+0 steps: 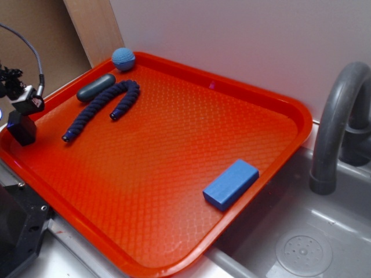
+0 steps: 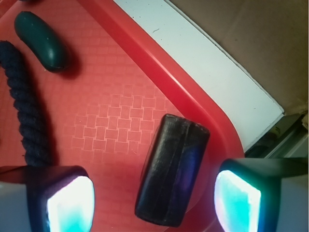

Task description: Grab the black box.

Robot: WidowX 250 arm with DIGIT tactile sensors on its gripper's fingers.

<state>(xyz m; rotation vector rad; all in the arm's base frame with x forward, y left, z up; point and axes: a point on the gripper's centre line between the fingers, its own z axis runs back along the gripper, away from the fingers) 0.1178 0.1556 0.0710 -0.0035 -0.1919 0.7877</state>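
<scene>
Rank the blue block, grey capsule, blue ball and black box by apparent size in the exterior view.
1. blue block
2. grey capsule
3. black box and blue ball look alike; the ball sits farther back, so unsure.

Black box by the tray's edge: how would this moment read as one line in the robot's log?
target: black box | place: red tray, near rim | gripper: open, fingers either side of box, not touching | grasp: not yet

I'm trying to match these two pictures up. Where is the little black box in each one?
Exterior view: the black box sits at the far left edge of the red tray, below the robot's gripper.
Wrist view: the black box lies low in the middle, between the two open fingers, near the tray's rim.
Shared landmark: the dark grey capsule beside the blue rope.
</scene>
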